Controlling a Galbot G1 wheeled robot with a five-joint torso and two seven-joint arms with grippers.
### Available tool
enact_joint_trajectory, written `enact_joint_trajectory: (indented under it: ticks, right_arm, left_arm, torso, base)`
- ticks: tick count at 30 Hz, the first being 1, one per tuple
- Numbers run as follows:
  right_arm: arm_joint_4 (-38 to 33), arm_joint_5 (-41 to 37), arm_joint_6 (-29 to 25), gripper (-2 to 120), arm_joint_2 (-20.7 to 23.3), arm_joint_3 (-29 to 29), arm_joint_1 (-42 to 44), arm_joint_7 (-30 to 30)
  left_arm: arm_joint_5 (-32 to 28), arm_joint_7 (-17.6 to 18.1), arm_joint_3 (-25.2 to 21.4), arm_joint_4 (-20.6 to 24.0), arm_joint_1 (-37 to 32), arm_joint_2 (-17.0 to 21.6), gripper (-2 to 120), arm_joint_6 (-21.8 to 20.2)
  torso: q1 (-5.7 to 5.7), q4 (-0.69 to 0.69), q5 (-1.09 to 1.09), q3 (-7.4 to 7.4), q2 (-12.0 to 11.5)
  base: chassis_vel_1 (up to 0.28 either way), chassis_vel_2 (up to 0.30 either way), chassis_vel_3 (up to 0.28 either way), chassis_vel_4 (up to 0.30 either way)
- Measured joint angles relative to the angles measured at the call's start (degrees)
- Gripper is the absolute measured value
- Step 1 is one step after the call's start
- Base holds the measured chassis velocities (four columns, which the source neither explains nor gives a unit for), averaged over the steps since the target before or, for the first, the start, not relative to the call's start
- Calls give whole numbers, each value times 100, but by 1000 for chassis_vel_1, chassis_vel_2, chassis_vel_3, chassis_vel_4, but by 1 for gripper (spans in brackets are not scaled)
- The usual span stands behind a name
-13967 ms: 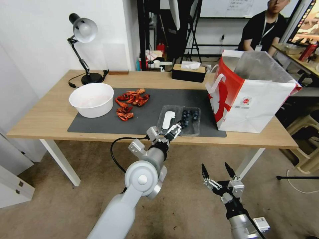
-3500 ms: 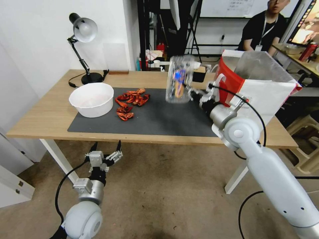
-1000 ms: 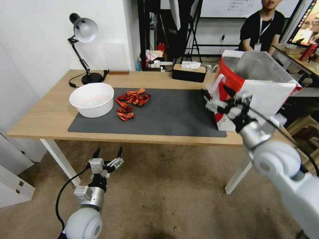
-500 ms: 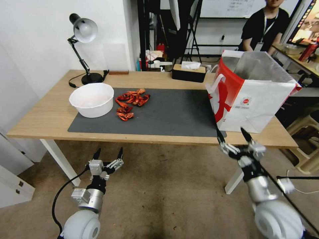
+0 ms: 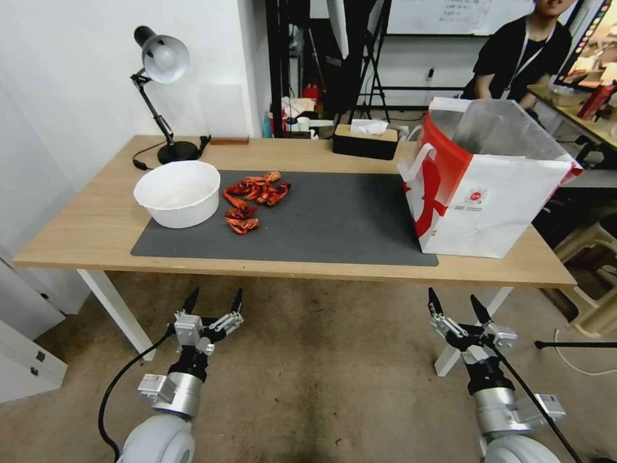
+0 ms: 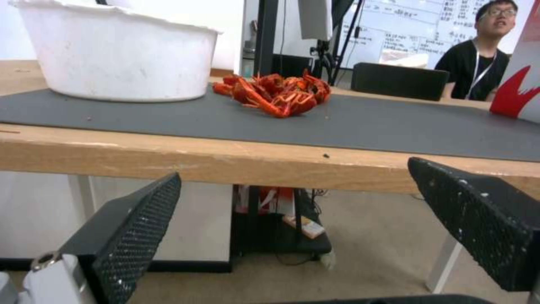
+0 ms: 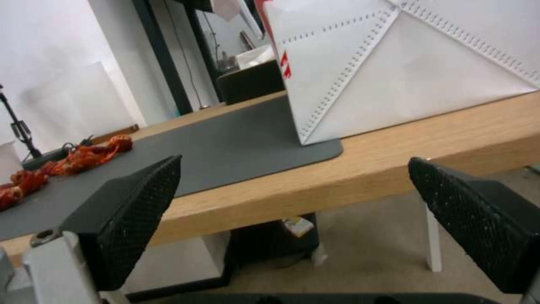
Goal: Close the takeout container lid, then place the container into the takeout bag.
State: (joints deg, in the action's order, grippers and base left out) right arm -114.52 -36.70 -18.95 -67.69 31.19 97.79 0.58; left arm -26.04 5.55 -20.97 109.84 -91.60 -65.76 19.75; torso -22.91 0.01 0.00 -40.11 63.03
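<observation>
Work looks finished: takeout bag [image 5: 495,186] stands upright at the table's [image 5: 96,225] right end, presumably holding the container. Left gripper [image 5: 214,307] and right gripper [image 5: 455,307] hang below the near edge, jaws apart, empty. No further move seems needed.

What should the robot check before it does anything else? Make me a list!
1. Left tool holding nothing: ok, open, below the table's front edge.
2. Right tool holding nothing: ok, open, also below the table edge.
3. Takeout bag standing upright on the table with its top open: ok.
4. Berry box inside the bag: cannot tell, the bag's inside is hidden from here.
5. Grey mat free of the box: ok, it carries the white bowl and red crayfish.
6. Box lid shut: cannot tell.
</observation>
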Motion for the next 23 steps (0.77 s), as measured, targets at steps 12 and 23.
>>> enact_joint_trajectory:
  ticks: [12, 23]
  right_arm:
    - [7, -17, 24, 100, 20, -14, -28, -8]
    - [5, -17, 30, 100, 24, -15, -33, -8]
  left_arm:
    - [13, 16, -4, -2, -6, -3, 100, 1]
    - [14, 21, -2, -2, -4, -2, 100, 1]
  torso:
    - [0, -1, -1, 0, -1]
    - [0, -1, 0, 0, -1]
  base:
    - [0, 0, 0, 0]
    - [0, 0, 0, 0]
